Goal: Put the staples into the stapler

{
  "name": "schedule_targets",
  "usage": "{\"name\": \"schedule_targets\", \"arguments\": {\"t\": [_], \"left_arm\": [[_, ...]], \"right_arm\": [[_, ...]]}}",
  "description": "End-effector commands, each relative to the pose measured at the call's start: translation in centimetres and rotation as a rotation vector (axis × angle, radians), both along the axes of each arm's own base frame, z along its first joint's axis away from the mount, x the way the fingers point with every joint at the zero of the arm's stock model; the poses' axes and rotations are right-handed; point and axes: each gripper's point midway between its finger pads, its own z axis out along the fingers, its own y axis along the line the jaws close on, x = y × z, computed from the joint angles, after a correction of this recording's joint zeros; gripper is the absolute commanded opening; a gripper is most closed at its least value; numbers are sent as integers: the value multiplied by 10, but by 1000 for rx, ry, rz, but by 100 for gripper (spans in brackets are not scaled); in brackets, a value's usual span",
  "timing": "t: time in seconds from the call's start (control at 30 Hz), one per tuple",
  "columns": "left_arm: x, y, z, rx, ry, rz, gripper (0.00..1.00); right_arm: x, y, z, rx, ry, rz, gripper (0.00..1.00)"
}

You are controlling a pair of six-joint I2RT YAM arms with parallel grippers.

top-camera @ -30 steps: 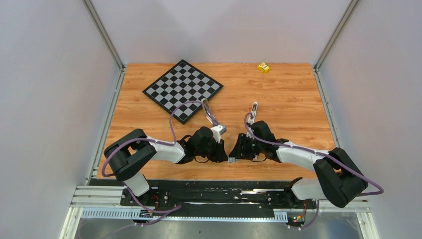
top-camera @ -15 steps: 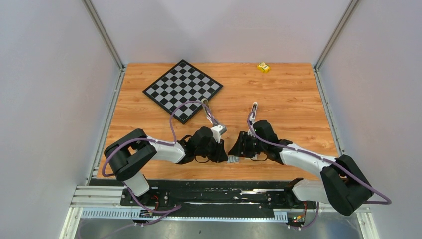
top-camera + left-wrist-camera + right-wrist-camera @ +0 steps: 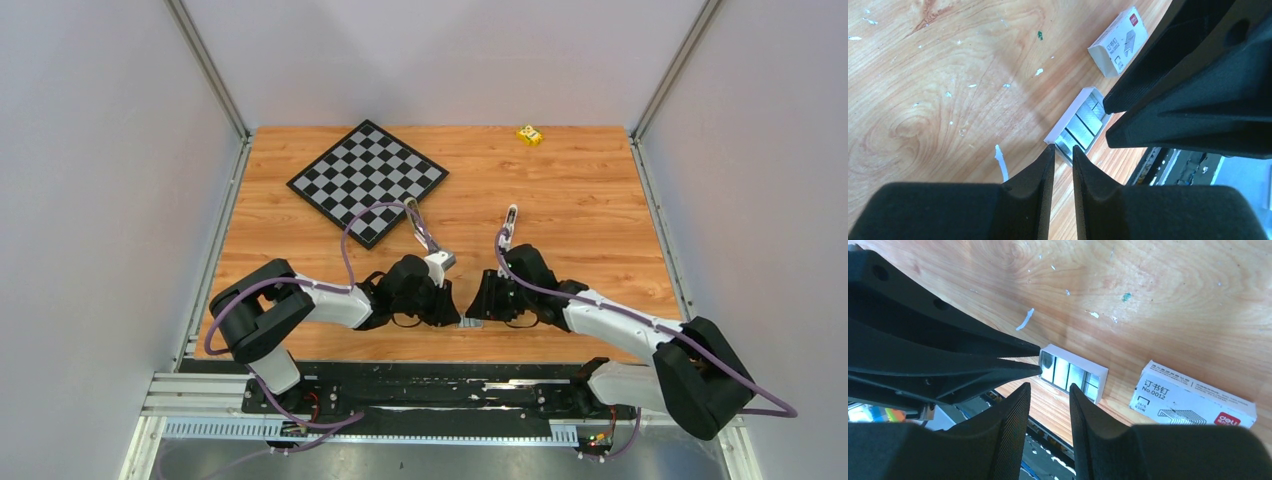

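The staples (image 3: 1085, 122) are silvery strips lying in a small open white tray (image 3: 1100, 374) at the table's near edge. They also show in the right wrist view (image 3: 1068, 374) and as a pale speck in the top view (image 3: 465, 322). My left gripper (image 3: 1063, 148) has its jaws only a narrow gap apart, with its tips at the tray's near end and nothing seen between them. My right gripper (image 3: 1049, 386) is open and empty, just short of the tray's long side. Both grippers meet tip to tip in the top view, left (image 3: 452, 312) and right (image 3: 474, 308). I cannot make out the stapler.
A small white labelled staple box (image 3: 1193, 400) lies beside the tray and also shows in the left wrist view (image 3: 1119, 40). A chessboard (image 3: 367, 181) lies at the back left and a yellow block (image 3: 529, 135) at the back right. A slim pale object (image 3: 511, 217) shows behind the right wrist.
The right arm's elbow has swung out to the right and its gripper has shifted slightly by the tray. The left arm has not moved.
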Motion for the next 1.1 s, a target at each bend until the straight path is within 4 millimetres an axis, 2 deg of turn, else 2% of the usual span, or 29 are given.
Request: {"name": "schedule_targets", "arguments": {"t": [0.0,0.2,0.37,0.53,1.07], "left_arm": [[1,-10,24,-78,-31,4,23],[20,12,42,-39,-110,112,26],[21,27,32,-4,-101,147,26],[16,29,22,3,-78,135,26],[16,31,19,21,-84,131,26]], "right_arm": [[-4,-7,-2,-111,-15,-3,38],[-4,-2,-4,-178,-26,-11,39],[-3,1,-10,-240,-24,-15,39],[-4,2,-15,-293,-16,-11,39],[-7,1,-22,-407,-16,38,36]]}}
